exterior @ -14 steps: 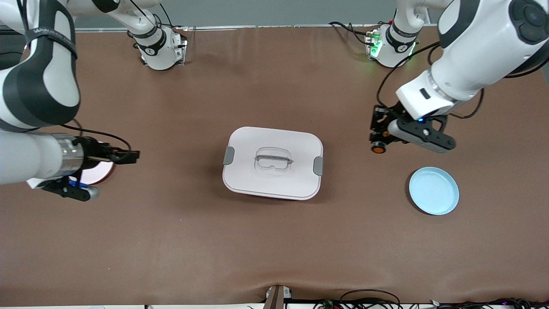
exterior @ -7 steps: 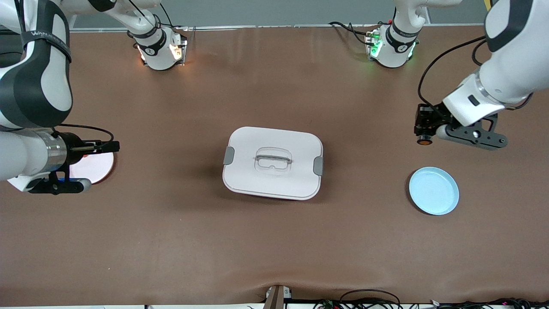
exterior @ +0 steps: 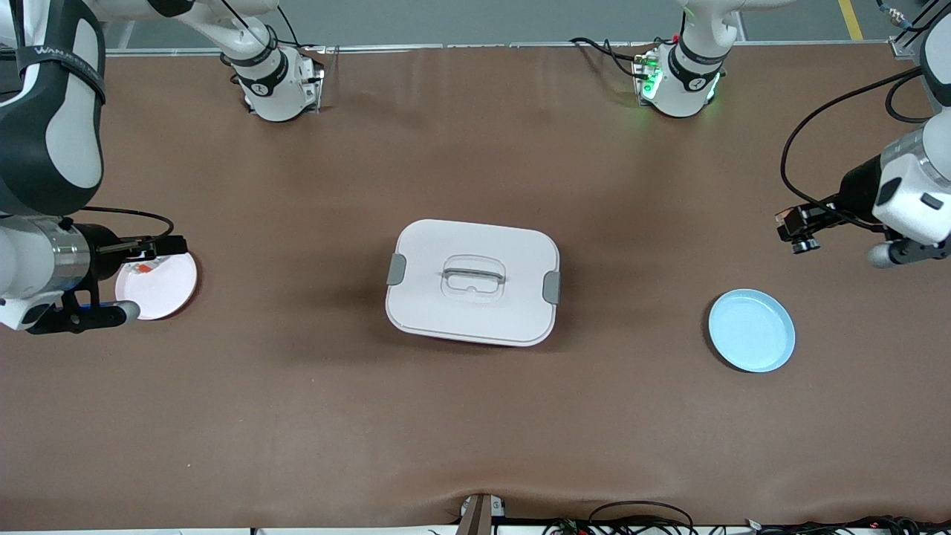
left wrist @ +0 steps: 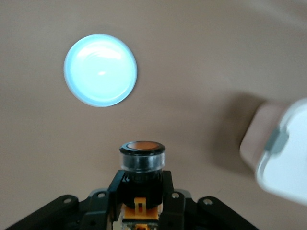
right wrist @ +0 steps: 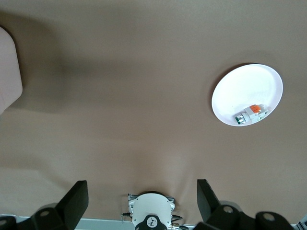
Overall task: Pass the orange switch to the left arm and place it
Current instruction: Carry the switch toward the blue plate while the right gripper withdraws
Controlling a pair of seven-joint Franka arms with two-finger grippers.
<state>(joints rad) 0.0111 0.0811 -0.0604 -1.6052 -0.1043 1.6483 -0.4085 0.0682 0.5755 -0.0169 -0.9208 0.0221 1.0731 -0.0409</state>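
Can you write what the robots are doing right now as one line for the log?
left gripper: shut on orange switch, over bare table near blue plate | right gripper: open, over white plate | box: untouched, mid-table

L gripper sits near the front view's edge; the arm above it is cut off, and the orange switch it clamps is too small to make out there. In the L wrist view the switch's lower body is hidden by the fingers, & the box is blurred and cut by the frame. R gripper hangs over the white plate, R arm covering part of the rim. R wrist view shows only 2 fingertips, rest cut off. Small part on plate: details too small to tell.
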